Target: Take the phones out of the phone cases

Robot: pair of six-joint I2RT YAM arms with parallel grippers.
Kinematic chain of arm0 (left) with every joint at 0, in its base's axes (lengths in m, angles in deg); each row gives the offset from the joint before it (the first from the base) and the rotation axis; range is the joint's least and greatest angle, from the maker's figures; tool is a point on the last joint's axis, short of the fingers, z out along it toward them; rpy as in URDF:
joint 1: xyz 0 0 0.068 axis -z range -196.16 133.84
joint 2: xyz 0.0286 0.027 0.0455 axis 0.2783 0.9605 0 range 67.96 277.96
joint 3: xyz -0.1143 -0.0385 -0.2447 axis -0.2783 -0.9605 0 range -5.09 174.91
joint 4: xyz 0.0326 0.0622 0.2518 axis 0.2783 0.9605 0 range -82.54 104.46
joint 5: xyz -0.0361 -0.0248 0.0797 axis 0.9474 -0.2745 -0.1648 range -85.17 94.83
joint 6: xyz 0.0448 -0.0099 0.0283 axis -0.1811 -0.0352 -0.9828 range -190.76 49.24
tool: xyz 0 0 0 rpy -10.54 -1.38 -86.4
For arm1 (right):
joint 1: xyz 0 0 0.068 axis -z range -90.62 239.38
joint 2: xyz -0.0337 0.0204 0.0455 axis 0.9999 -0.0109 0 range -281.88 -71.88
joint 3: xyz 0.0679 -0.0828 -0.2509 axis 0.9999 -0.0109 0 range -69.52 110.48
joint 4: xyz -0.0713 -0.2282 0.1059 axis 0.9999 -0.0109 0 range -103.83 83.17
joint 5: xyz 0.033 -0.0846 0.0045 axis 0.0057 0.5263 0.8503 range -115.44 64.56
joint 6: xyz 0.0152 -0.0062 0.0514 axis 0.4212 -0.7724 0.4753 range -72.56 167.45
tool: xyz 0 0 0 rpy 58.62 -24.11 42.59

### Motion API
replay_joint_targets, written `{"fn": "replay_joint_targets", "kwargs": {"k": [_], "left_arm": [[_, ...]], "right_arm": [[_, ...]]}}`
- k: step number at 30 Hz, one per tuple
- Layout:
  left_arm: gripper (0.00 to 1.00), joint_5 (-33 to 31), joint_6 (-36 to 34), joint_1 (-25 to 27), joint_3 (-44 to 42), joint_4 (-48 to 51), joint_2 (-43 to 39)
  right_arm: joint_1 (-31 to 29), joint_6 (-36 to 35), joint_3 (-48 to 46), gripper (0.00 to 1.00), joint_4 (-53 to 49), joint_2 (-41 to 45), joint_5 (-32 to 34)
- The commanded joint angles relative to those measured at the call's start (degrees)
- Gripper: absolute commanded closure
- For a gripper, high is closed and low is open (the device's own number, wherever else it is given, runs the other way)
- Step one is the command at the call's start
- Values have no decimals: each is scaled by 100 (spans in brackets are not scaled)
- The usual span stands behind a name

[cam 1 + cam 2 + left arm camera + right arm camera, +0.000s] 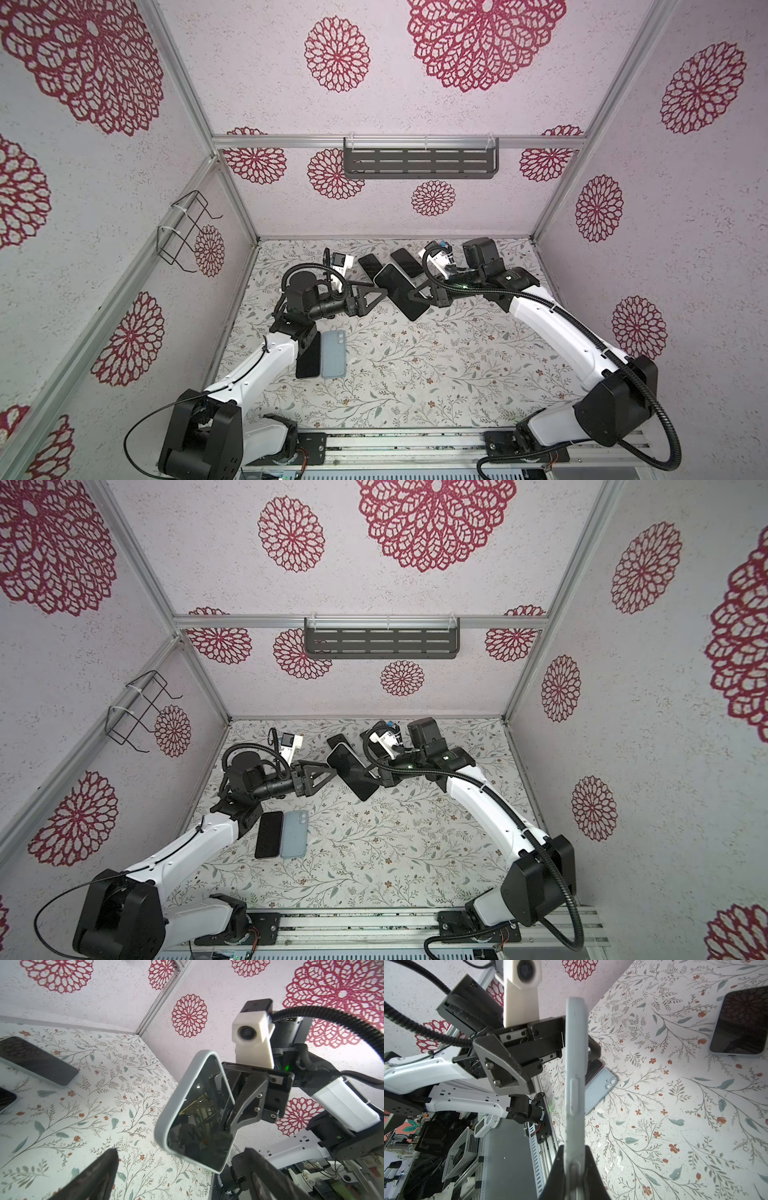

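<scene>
Clamping the phone [197, 1126], glossy black glass framed by a matte pale-blue, round-cornered phone case [575, 1064], in the right gripper [227, 1122] with triangular black fingers, above the floral mat [415, 374]. Holding the left gripper [380, 293] spread wide, empty, above that mat.

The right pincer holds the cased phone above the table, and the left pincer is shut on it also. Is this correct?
No: the left pincer stands open, not gripping the cased phone, as the left wrist view shows. The right pincer alone holds it.
</scene>
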Motion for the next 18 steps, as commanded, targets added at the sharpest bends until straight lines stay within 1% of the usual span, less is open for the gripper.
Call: {"fn": "replay_joint_targets", "kwargs": {"k": [1,2,3,7,13,18], "left_arm": [[2,429,211,114,24,-767,212],[0,472,209,164,58,-764,299],[3,507,209,190,82,-779,373],[26,633,473,231,28,-1257,491],[47,780,524,340,127,-1292,601],[66,943,803,442,83,-1641,728]], "right_arm": [[-64,-295,76,100,-15,318,-324],[-81,-295,55,100,5,337,-323],[-105,-293,46,100,25,350,-324],[-177,-369,62,100,-69,357,-215],[-253,-468,111,100,-152,320,-220],[-257,-638,214,100,-294,277,-199]]}}
